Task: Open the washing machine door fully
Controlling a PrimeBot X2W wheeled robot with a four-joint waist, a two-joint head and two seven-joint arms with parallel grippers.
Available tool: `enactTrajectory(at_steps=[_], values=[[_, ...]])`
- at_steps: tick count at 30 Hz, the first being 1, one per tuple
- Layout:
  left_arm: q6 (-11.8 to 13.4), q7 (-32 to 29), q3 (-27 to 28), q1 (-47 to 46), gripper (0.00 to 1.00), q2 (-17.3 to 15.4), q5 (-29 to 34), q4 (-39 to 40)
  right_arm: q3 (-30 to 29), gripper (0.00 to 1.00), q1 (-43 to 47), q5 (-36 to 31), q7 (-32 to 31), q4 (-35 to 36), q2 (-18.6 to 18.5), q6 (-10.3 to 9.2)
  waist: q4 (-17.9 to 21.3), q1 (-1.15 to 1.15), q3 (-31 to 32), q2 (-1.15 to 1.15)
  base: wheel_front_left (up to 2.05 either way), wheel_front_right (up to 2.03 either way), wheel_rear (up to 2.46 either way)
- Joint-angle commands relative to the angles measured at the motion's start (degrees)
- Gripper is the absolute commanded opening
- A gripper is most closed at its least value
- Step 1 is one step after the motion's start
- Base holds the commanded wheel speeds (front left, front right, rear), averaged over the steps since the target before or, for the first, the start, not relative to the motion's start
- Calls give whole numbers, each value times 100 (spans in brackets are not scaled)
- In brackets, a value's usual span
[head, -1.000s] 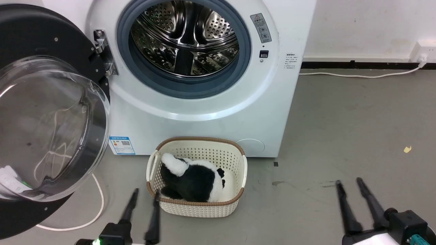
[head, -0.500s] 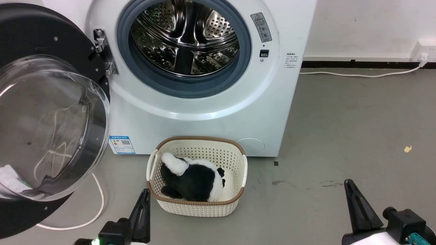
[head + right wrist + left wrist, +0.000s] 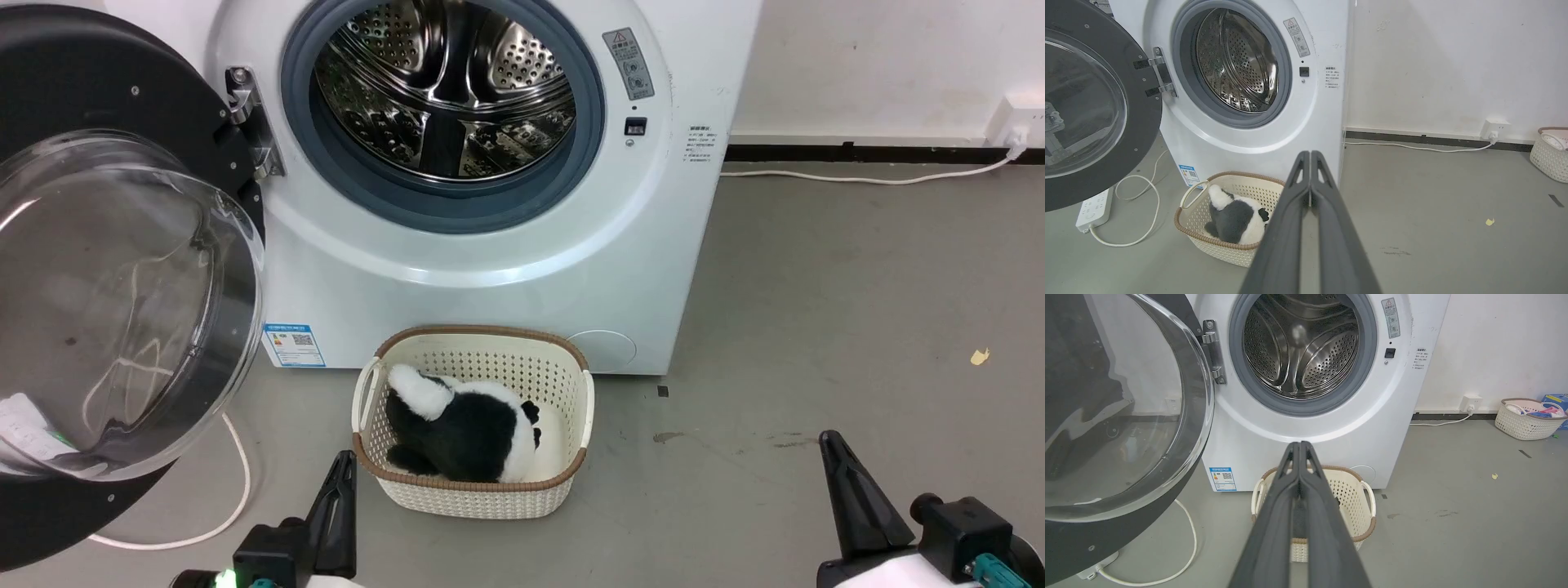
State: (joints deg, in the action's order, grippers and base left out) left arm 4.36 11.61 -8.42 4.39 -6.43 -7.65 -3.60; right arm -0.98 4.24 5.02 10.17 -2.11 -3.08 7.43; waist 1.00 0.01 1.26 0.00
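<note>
Plainly open, the door [image 3: 106,286] stood up and left of the left gripper [image 3: 346,462].
Nearest, it and the right gripper [image 3: 831,447] were pressed shut, empty, fingers pointing at the machine [image 3: 490,269]. The basket [image 3: 473,498] sat just right of the left one. Beyond, the door hung off its hinge [image 3: 249,122] on the machine's left, glass bulging outward, well apart from the right gripper; any further push looked like the left arm's job.
</note>
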Motion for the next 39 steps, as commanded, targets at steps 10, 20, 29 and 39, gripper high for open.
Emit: enactTrajectory(at_steps=[10,20,29,39], values=[[-65,-135,107,-126,0,39,123,64,19,0,-112,-67,-126,45,6,2,-10,0,-13,0,0,0,0],[-107,-252,191,-162,0,75,196,98,28,0,-147,-116,-227,64,8,2,-21,-1,-26,0,0,0,0],[-145,-358,267,-194,0,108,262,128,36,0,-179,-161,-319,81,9,3,-30,-1,-38,0,0,0,0],[-187,-475,351,-230,0,144,335,162,45,0,-215,-211,-421,100,11,3,-40,-1,-51,0,0,0,0]])
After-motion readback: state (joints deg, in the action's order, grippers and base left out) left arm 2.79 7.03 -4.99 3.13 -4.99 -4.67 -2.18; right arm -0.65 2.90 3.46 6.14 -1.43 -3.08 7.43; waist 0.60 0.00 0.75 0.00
